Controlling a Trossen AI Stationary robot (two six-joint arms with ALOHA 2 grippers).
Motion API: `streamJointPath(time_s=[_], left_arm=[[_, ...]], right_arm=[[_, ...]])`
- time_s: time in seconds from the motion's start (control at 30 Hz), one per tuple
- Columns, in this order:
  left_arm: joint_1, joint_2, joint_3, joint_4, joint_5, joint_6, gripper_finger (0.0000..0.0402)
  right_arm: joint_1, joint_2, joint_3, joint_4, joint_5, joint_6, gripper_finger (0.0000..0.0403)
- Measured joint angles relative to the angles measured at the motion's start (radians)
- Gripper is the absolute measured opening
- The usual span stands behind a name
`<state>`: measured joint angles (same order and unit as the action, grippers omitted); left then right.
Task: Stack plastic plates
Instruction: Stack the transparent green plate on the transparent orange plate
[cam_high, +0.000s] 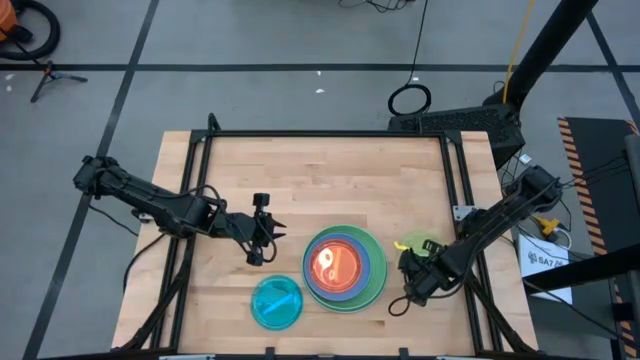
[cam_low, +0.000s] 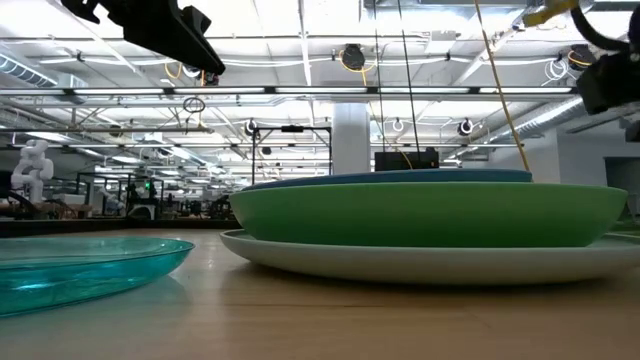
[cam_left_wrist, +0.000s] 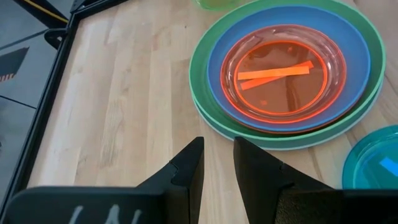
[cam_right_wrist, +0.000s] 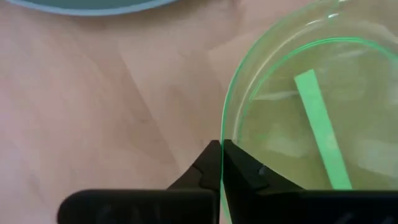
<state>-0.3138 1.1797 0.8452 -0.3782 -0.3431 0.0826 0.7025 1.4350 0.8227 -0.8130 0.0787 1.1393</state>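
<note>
A stack of plates (cam_high: 345, 265) (cam_low: 430, 215) (cam_left_wrist: 283, 74) stands on the table's near middle. From the bottom it is a pale blue plate, a green one, a blue one and a translucent orange-pink one. A translucent cyan plate (cam_high: 277, 302) (cam_low: 80, 265) (cam_left_wrist: 376, 165) lies flat to the stack's near left. A translucent lime plate (cam_high: 418, 244) (cam_right_wrist: 311, 112) is at the stack's right. My right gripper (cam_high: 411, 257) (cam_right_wrist: 221, 146) is shut on the lime plate. My left gripper (cam_high: 262, 240) (cam_left_wrist: 217, 155) hovers left of the stack, slightly open and empty. My right gripper pinches the lime plate's rim (cam_right_wrist: 222, 134) between its two fingers, one inside the rim and one outside. Only the fingertips are on the rim. I cannot tell whether the plate is lifted off the table.
A dark metal frame (cam_high: 330, 134) runs along the table's edges. Bare wood lies on the table's far half (cam_high: 330, 180) and left of the stack (cam_left_wrist: 124, 93). Cables and a stand are on the floor beyond the table.
</note>
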Motion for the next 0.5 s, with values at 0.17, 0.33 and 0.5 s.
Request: streamJointPath(time_s=[0.17, 0.33, 0.5], left_arm=[[0.0, 0.0, 0.0, 0.001, 0.0, -0.002, 0.0095], [0.0, 0.0, 0.0, 0.002, 0.0, -0.006, 0.0095], [0.0, 0.0, 0.0, 0.002, 0.0, -0.006, 0.0095]], right_arm=[[0.0, -0.009, 0.082, -0.138, 0.051, -0.001, 0.0001], [0.0, -0.009, 0.185, -0.262, 0.136, -0.02, 0.0001], [-0.003, -0.009, 0.288, -0.306, 0.264, -0.061, 0.0001]])
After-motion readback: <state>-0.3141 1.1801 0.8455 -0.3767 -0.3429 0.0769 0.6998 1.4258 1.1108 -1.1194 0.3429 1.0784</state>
